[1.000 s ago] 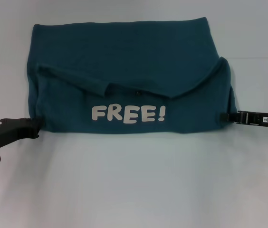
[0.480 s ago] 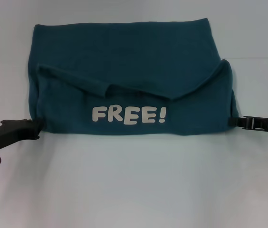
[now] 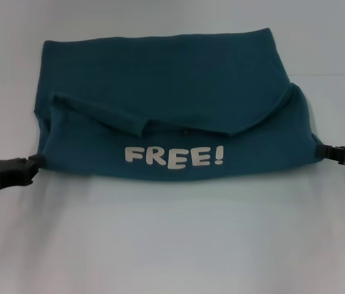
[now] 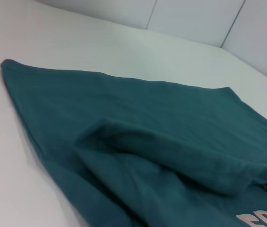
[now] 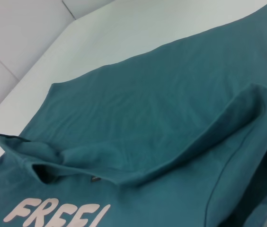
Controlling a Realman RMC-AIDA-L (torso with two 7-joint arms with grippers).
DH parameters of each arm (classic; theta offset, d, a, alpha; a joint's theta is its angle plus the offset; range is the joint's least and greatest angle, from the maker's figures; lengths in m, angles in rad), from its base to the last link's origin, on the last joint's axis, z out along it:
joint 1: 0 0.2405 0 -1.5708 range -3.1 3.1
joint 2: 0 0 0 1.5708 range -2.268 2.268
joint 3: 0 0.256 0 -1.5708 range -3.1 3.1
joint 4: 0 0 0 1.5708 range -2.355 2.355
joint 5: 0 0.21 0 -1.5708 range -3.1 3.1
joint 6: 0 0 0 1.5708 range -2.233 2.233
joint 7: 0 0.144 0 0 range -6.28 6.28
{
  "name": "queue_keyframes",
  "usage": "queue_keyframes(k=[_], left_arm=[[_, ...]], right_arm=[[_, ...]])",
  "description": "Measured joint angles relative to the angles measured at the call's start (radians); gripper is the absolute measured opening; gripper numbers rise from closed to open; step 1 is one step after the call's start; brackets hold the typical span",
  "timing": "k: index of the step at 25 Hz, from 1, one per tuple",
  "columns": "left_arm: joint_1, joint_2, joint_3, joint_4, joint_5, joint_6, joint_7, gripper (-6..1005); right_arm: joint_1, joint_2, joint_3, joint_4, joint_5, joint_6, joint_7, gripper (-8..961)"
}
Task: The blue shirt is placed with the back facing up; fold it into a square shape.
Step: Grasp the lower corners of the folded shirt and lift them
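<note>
White table (image 3: pixel 172 245) — pale panelled wall (image 4: pixel 195 19)

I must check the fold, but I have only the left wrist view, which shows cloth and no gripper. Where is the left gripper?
Observer: In the head view the left gripper is at the near left corner of the blue shirt.
Operator: And the right one?
Observer: The right gripper is at the shirt's near right corner.
Operator: I see only part of some letters. What is written?
Observer: The white letters read FREE!, face up along the near edge.
</note>
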Motion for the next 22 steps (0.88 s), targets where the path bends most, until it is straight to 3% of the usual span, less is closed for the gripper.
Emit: queue_keyframes(k=[6,14,22], left_arm=[[0.025,0.001,-0.038,0.02,0.012,0.107,-0.027,-2],[0.065,0.001,-0.146,0.067,0.031,0.363,-0.053,-1],[0.084,0.005,-0.217,0.091,0.1,0.533,-0.078,-1]], right_arm=[[-0.042,-0.002,0.001,-0.059,0.0,-0.102,-0.009,25],[-0.153,0.006,-0.001,-0.197,-0.004,-0.337,-0.031,25],[-0.238,0.01,0.004,-0.232,-0.008,-0.484,-0.087,24]])
